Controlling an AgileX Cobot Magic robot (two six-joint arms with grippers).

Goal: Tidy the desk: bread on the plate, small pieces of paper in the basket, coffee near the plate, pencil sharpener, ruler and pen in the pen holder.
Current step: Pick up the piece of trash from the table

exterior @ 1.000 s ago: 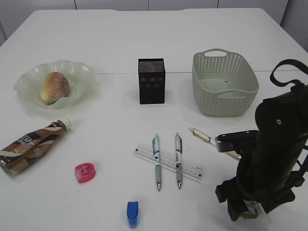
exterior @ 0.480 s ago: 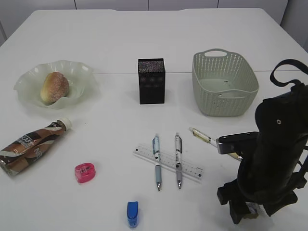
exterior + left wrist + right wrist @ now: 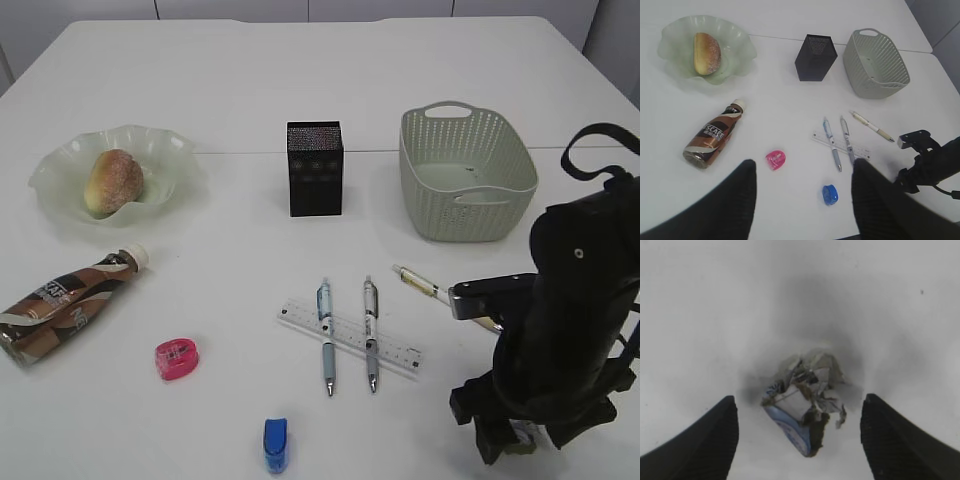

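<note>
My right gripper [image 3: 799, 432] is open, low over the table, its fingers on either side of a crumpled piece of paper [image 3: 805, 397]; the arm [image 3: 560, 330] partly hides the paper in the exterior view. My left gripper [image 3: 802, 195] is open and empty, high above the desk. The bread [image 3: 113, 181] lies on the green plate [image 3: 60, 165]. The coffee bottle [image 3: 65, 300] lies on its side. The pink sharpener [image 3: 177, 359], the blue sharpener [image 3: 275, 444], the ruler [image 3: 395, 350] with two pens [image 3: 326, 335] across it and a third pen [image 3: 425, 286] lie on the table. The black pen holder [image 3: 315, 168] stands mid-table.
The grey-green basket [image 3: 466, 184] stands at the back right, beyond my right arm. The third pen lies close to the right arm's wrist.
The right arm has shifted very slightly near the front edge. Nothing else has moved.
</note>
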